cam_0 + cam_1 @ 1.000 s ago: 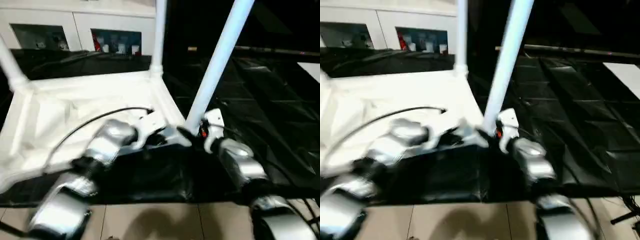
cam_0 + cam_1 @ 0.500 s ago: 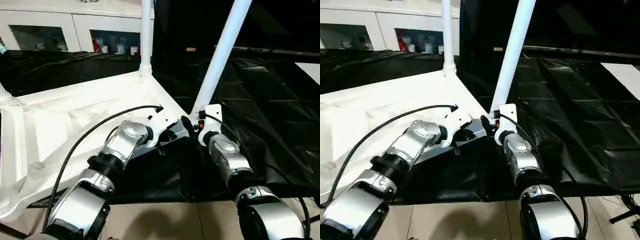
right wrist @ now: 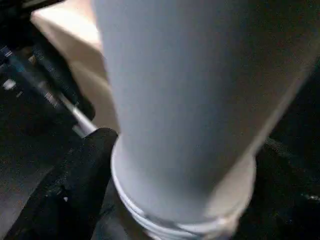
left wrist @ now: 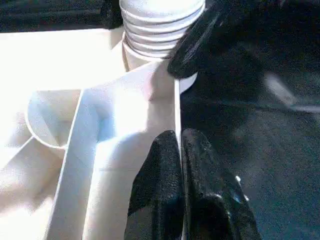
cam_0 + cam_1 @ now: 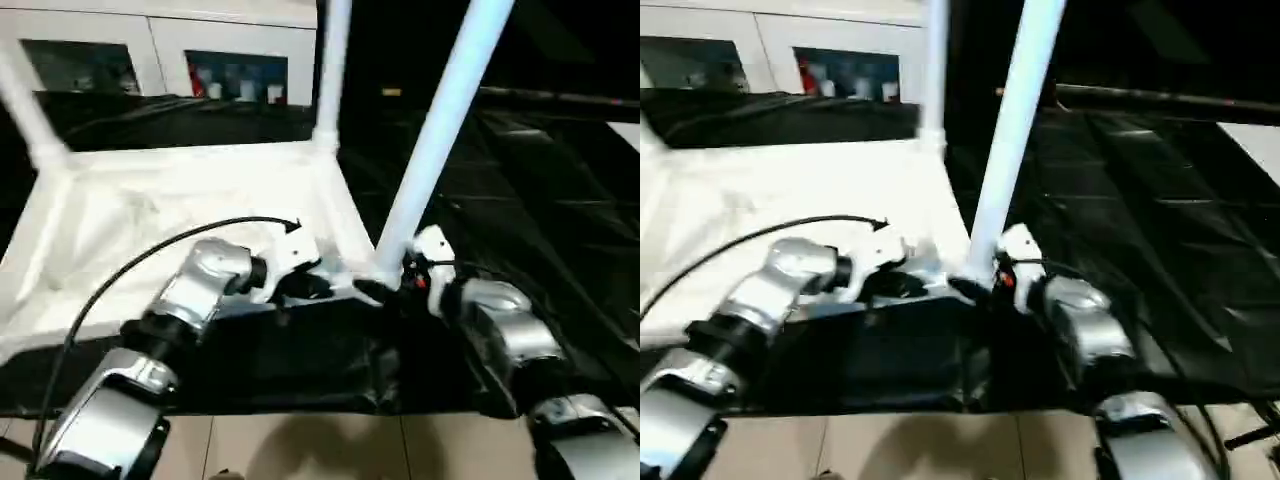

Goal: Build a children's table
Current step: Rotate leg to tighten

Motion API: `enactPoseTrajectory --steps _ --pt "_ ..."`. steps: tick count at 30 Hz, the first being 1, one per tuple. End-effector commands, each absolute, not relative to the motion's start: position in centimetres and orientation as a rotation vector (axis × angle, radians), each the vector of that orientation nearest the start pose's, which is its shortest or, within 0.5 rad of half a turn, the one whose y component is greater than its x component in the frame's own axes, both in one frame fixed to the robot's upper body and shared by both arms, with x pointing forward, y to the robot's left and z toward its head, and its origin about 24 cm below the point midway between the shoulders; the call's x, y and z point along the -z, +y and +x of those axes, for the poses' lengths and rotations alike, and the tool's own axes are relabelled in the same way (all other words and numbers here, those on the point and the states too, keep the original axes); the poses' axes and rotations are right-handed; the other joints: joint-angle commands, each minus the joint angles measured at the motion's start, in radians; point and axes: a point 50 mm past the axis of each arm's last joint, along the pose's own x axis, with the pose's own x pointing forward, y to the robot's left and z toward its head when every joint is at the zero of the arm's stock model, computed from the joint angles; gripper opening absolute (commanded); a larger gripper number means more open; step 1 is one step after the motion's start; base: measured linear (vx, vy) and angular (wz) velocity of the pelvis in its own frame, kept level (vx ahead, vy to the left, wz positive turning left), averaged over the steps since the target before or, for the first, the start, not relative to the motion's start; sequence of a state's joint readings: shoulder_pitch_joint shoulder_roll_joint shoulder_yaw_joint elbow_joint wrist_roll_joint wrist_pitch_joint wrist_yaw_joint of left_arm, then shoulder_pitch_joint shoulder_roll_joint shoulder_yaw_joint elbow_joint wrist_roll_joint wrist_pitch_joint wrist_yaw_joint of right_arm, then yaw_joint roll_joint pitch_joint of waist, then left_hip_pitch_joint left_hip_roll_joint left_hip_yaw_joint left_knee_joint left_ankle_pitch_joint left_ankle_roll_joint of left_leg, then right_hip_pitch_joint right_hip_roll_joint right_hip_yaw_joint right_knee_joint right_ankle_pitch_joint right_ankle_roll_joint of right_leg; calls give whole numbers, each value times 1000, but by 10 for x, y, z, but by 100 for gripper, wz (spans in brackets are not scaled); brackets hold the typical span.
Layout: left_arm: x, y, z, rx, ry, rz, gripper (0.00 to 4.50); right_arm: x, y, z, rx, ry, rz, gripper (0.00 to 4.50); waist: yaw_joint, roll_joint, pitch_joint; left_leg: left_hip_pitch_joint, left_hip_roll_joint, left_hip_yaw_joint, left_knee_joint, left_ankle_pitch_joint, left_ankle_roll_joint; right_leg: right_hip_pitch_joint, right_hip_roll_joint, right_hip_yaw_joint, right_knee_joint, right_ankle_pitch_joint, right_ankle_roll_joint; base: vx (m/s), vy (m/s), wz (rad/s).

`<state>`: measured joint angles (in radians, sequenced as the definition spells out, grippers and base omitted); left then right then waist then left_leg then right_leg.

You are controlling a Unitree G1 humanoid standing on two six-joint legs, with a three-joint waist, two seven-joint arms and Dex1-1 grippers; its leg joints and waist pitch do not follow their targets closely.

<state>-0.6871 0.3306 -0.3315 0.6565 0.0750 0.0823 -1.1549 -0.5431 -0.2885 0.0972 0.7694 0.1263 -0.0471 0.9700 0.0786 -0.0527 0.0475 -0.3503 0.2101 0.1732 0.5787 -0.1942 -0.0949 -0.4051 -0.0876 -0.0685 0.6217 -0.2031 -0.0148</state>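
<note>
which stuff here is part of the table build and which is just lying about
Job:
white plastic tabletop lying upside down
white tubular leg at the near corner
white tubular leg at the far corner

Lying about:
black cloth on the work table
white cabinet behind

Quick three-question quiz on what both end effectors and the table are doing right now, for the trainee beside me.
1. True or false: the tabletop lies underside up on the black cloth.
2. The left end effector is: A) open above the cloth; B) shut on the tabletop's rim; C) shut on a cable.
3. Fill in: the right end effector sits at the base of the nearest upright ____.
Key: 1 true. 2 B. 3 leg.
</note>
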Motion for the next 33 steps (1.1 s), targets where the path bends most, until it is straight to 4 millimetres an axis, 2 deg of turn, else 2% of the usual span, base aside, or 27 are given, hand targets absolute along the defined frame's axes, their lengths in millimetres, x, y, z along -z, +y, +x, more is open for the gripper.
enactPoseTrajectory --steps 1,4,5,8,9,14,17,18,21,22,25,26,27,28,29,30,31,33 --pt "-52 114 322 1389 478 507 0 -29 -153 319 -1020 300 -121 387 0 6 -59 0 25 4 -62 -125 85 61 -54 46 -61 -12 -281 0 0 0" --pt "-52 115 321 1394 476 503 0 -30 -152 318 -1043 306 -115 387 -1 3 -59 -1 22 4 -62 -125 74 62 -53 46 -61 -26 -272 0 0 0" --pt "-53 115 321 1390 472 503 0 -31 -152 317 -1054 306 -104 362 0 -1 -58 -2 22 5 -62 -126 74 62 -53 46 -63 -38 -266 0 0 0" --pt "-54 115 321 1391 470 499 0 -32 -151 317 -1063 305 -94 350 2 1 -59 -1 22 5 -61 -114 74 62 -54 47 -62 -41 -261 0 0 0" --pt "-54 115 321 1392 470 499 0 -31 -150 317 -1068 308 -91 325 1 0 -59 -1 23 5 -61 -107 75 61 -53 46 -61 -30 -262 0 0 0" --pt "-52 117 319 1396 478 500 0 -29 -149 314 -1083 315 -85 295 4 -1 -60 -2 22 6 -59 -88 84 62 -53 46 -57 -4 -265 0 0 0" --pt "-51 117 318 1397 489 496 0 -27 -148 314 -1061 315 -69 280 3 -3 -60 -2 22 5 -59 -92 81 62 -54 46 -58 -16 -265 0 0 0" --pt "-51 117 318 1395 492 493 0 -26 -147 315 -1043 310 -54 279 3 1 -59 -1 22 5 -60 -101 78 61 -54 46 -61 -32 -262 0 0 0" --pt "-50 116 320 1363 503 485 0 -23 -147 317 -975 297 -23 278 1 -4 -58 -1 22 5 -62 -118 67 60 -54 47 -63 -60 -255 0 0 0" --pt "-48 113 323 1322 515 477 0 -20 -146 320 -889 297 12 278 -1 1 -57 -1 22 5 -63 -125 59 58 -55 48 -64 -75 -252 0 0 0" --pt "-46 104 332 1203 527 488 0 -11 -144 325 -707 318 60 277 -3 -1 -55 5 22 5 -66 -156 30 54 -54 48 -73 -145 -234 0 0 0" --pt "-45 95 339 1108 530 475 0 -5 -142 328 -583 333 78 277 -2 3 -54 7 22 4 -68 -171 20 51 -56 49 -76 -174 -228 0 0 0" --pt "-46 92 341 1078 532 466 0 -3 -141 329 -542 338 81 277 -4 2 -53 10 21 4 -69 -181 3 48 -53 48 -80 -204 -218 0 0 0" --pt "-46 86 344 1034 534 440 0 0 -139 331 -470 352 93 277 -3 9 -53 11 20 4 -70 -185 -6 47 -54 49 -79 -210 -216 0 0 0" --pt "-46 81 346 1010 534 423 0 1 -137 332 -427 360 102 277 -2 2 -54 7 19 2 -70 -192 -6 50 -54 48 -83 -223 -204 0 0 0" --pt "-47 78 347 995 531 422 0 1 -134 333 -392 360 110 277 0 4 -55 4 17 1 -70 -189 -2 52 -54 48 -82 -216 -197 0 0 0" --pt "-47 70 349 974 524 427 0 1 -127 336 -338 365 129 277 -2 10 -55 4 16 2 -70 -190 0 50 -53 49 -84 -212 -195 0 0 0" --pt "-49 58 350 959 510 429 0 -3 -109 340 -304 343 141 277 -5 6 -57 3 15 1 -70 -197 -6 49 -52 48 -85 -208 -187 0 0 0"
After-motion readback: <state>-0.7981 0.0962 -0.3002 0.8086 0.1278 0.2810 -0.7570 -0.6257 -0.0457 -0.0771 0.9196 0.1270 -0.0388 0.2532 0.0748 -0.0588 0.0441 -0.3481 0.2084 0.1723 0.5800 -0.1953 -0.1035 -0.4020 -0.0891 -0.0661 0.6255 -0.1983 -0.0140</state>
